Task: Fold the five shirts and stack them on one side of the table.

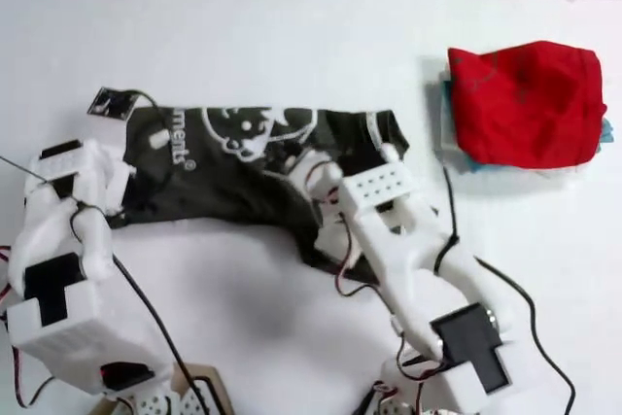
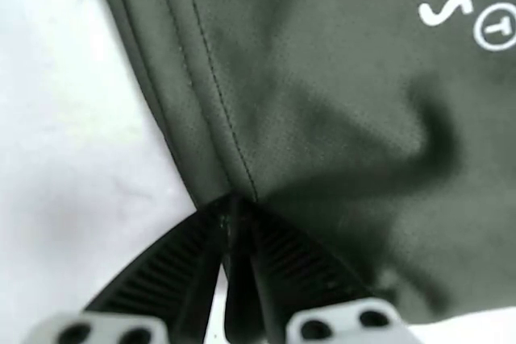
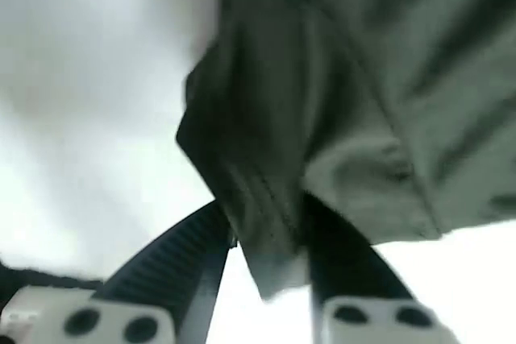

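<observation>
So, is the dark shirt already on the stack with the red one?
No, the dark shirt lies spread out on its own, well apart from the stack topped by the red shirt.

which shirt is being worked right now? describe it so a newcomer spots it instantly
On the white table, start at the red shirt near the right edge and move toward the middle. The dark shirt lies there, pinched by the left gripper and the right gripper. It alone is dark, with a white printed graphic.
</observation>
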